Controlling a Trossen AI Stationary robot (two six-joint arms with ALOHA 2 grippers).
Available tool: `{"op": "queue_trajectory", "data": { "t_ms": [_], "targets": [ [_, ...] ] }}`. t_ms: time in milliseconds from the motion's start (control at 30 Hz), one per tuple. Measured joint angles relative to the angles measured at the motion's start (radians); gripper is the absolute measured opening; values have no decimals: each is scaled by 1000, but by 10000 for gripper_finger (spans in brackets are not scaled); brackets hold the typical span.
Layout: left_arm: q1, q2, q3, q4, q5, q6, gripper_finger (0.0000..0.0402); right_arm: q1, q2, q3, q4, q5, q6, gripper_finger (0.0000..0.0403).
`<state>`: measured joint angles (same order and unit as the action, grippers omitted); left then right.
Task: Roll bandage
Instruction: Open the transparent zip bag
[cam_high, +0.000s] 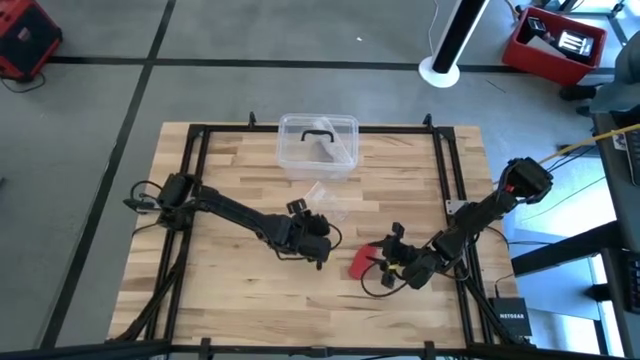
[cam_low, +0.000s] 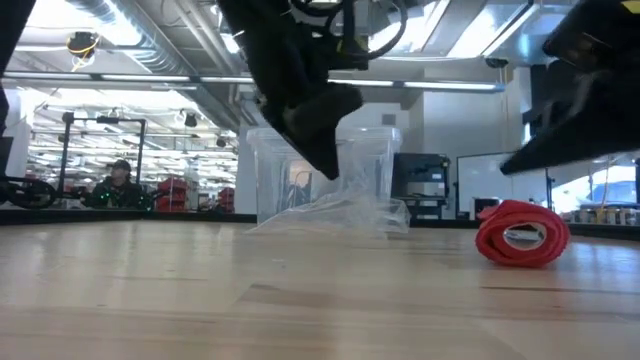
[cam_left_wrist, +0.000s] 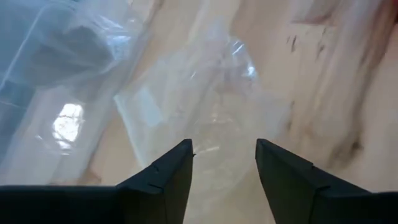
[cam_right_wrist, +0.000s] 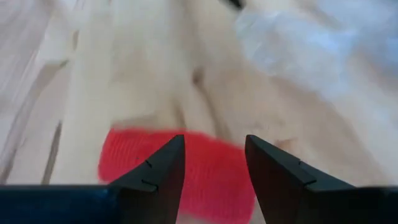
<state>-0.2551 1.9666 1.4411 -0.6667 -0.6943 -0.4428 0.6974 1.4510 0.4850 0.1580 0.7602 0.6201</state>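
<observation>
Far left: left arm reaching in across wooden counter, left gripper moving near centre, tips aimed down at crumpled clear plastic wrapper. Jaws apart w/ nothing between them, only wrapper and bare wood showing through the gap in left wrist view; gripper on the move. Just behind wrapper: clear plastic box w/ black handle, at back edge of counter. Right of centre: bandage, red, already wound into a small roll, lying on counter; looks like rolling is about done. Right gripper just beside it, pointing at it from the right; in right wrist view jaws parted either side of the red fabric, above it rather than clamped on, so released, not grasping. Likely posn for tidying or a re-grip, judging by the aim. View differences: high view gives layout and which arm is which, but roll reads as a mere red patch; low view shows roll standing on edge w/ spiral end facing camera, apparently wound w/ no loose tail seen, plus wrapper heaped in front of box; wrist views alone settle jaw gaps.
</observation>
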Motion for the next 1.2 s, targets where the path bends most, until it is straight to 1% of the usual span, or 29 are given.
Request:
{"op": "queue_trajectory", "data": {
  "t_ms": [67, 133, 200, 233, 300, 333, 400, 433, 467, 500, 567, 600, 733, 833, 933, 1000, 1067, 1133, 1200],
  "targets": [
    [18, -1, -41, 21, -1, 30, 170, -13, 7, 1, 23, 62, 0, 172],
    [32, -1, -104, 26, 12, 17, 170, -32, 8, 1, 41, 94, 0, 172],
    [37, 2, -168, 64, 93, -74, 168, -56, 7, 1, 65, 94, 1, 172],
    [34, 2, -198, 117, 161, -133, 166, -66, 8, 1, 72, 93, -1, 172],
    [4, -4, -249, 270, 256, -231, 160, -84, 8, 1, 95, 93, -21, 172],
    [-18, -4, -270, 354, 291, -254, 157, -94, 8, 1, 100, 93, -29, 172],
    [-69, 4, -295, 498, 303, -239, 152, -114, 8, 1, 115, 93, -69, 172],
    [-93, 5, -293, 526, 322, -208, 149, -126, 8, 1, 136, 93, -93, 172],
    [-117, 0, -286, 512, 332, -174, 146, -139, 8, 1, 163, 92, -121, 172],
    [-136, -16, -275, 462, 331, -163, 144, -153, 8, 1, 190, 85, -148, 172],
    [-165, -60, -236, 340, 297, -175, 138, -184, 8, 1, 255, 33, -201, 172],
    [-177, -93, -219, 279, 271, -184, 135, -201, 8, 1, 292, -16, -227, 172],
    [-210, -197, -206, 78, 145, -273, 126, -263, 21, 1, 404, -254, -315, 172],
    [-241, -234, -209, -35, 89, -358, 121, -293, 69, 11, 500, -419, -375, 172],
    [-268, -248, -256, -7, 85, -446, 120, -293, 149, 71, 531, -518, -468, 172],
    [-283, -242, -301, 43, 138, -514, 122, -292, 207, 132, 499, -583, -566, 172],
    [-284, -242, -349, 106, 185, -581, 125, -291, 263, 200, 414, -616, -684, 172],
    [-280, -244, -385, 154, 218, -641, 131, -291, 306, 280, 295, -612, -794, 172],
    [-275, -243, -405, 177, 241, -660, 138, -291, 327, 365, 145, -586, -898, 172]
  ]
}}
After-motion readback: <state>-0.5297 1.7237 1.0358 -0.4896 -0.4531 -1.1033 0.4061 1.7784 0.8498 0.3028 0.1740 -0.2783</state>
